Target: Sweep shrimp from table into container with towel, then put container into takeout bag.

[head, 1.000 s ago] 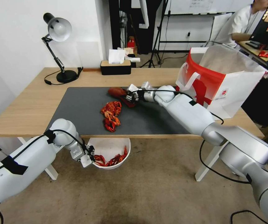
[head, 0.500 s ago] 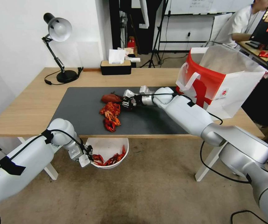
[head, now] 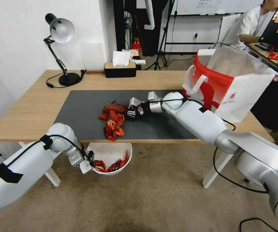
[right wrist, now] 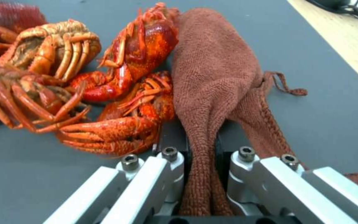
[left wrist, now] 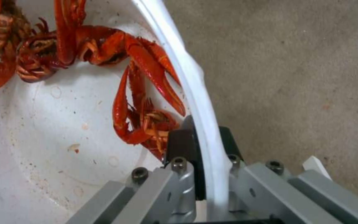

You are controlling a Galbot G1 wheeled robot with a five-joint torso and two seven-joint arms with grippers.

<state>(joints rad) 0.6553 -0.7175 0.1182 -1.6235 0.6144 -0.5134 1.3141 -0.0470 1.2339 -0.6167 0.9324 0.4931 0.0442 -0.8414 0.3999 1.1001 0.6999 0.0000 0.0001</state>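
Note:
A heap of red-orange shrimp point(head: 113, 124) lies on the dark mat near the table's point(head: 32, 109) front edge; the shrimp point(right wrist: 84, 84) press against the rust-red towel point(right wrist: 216, 81). My right gripper point(head: 132, 110) is shut on the towel point(head: 114, 108), held just behind the heap; the towel runs between the fingers point(right wrist: 175, 161). Below the table edge my left gripper point(head: 88, 163) is shut on the rim of the white container point(head: 113, 151), which holds several shrimp point(left wrist: 141, 93). The rim point(left wrist: 195, 102) sits between the two pads. The takeout bag point(head: 232, 80) stands open at the right.
A desk lamp point(head: 60, 48) stands at the table's back left, and a black tissue box point(head: 119, 69) sits at the back middle. White table legs point(head: 214, 167) stand on the carpet below.
My right gripper has dragged the towel toward the front edge, pushing the shrimp heap nearer the edge. The left gripper and container shifted slightly left and under the edge.

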